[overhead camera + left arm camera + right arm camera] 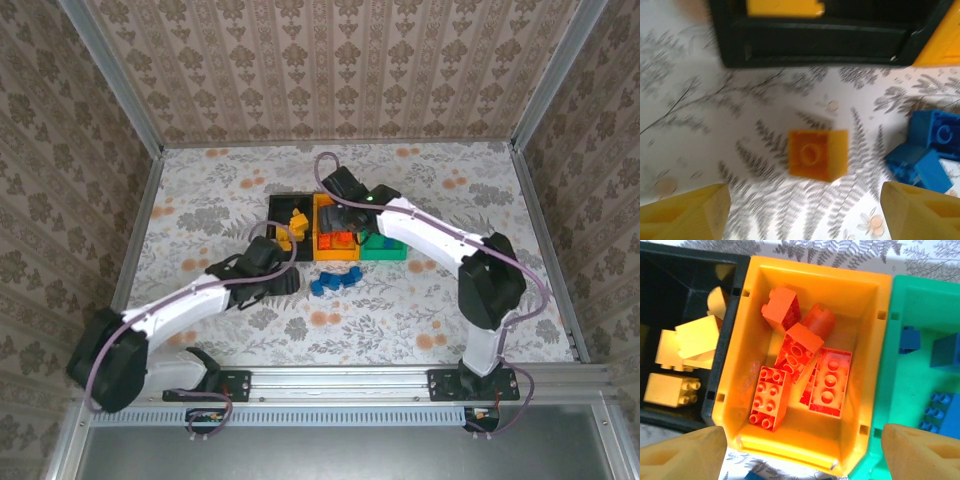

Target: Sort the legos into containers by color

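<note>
A yellow-orange lego (817, 154) lies on the table just ahead of my open left gripper (805, 215), with nothing between the fingers (690, 212). Blue legos (925, 155) lie to its right, seen from above as a cluster (335, 282). The black bin (660, 300) holds yellow legos (695, 337). Several red-orange legos (830, 380) fill the orange bin (735, 365), and the green bin (890, 380) holds blue legos (942, 352). My right gripper (802, 455) hangs open and empty over the orange bin.
The joined bins (285, 210) stand mid-table, with the left gripper (285, 278) just in front of the black one (815, 40). Patterned walls enclose the floral table (450, 320). Free room lies at the front right and far left.
</note>
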Robot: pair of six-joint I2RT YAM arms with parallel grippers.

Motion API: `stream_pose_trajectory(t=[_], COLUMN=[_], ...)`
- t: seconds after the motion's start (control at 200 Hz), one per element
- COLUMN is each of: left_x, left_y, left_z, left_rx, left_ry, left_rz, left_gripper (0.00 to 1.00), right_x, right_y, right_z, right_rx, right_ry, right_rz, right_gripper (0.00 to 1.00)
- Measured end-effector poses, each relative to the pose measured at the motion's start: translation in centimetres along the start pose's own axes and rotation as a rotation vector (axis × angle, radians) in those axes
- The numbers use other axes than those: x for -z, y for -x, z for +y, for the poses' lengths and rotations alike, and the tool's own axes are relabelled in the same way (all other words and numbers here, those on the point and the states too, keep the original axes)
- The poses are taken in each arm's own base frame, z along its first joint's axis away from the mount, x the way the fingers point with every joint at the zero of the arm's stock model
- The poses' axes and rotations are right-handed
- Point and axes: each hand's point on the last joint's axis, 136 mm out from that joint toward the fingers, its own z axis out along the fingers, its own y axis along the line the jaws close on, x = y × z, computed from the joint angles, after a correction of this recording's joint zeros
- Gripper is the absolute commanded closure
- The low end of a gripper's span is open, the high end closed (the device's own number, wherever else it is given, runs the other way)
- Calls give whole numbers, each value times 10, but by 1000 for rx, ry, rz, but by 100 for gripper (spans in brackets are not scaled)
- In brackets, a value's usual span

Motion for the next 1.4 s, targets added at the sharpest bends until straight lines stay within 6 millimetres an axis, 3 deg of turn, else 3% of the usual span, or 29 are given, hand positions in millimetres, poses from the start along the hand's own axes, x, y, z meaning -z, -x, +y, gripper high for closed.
stream_pose_trajectory(t=[0.19,0.495,0.78,1.0,1.16,1.4], left_x=[-22,-49,-53,-52,-36,40], left_y=[9,-16,-10,-9,-7,40], left_z=[-15,-1,-8,-11,-18,-36], left_rx=[-80,-153,-180,-214,-222,-145], left_ry=[63,191,199,212,187,48], left_rz=[30,109,81,67,41,-149], left_gripper=[29,44,56,63,63,61], right_x=[20,31,60,63,65,76], right_y=[-5,-19,-10,-16,-21,-26], right_z=[-9,-20,-23,-27,-34,-42], right_rx=[-20,-29,-57,-72,-80,-107], right_ry=[17,17,55,51,38,44], right_rz=[-38,-46,-119,-121,-124,-143], right_gripper=[17,16,16,16,15,15])
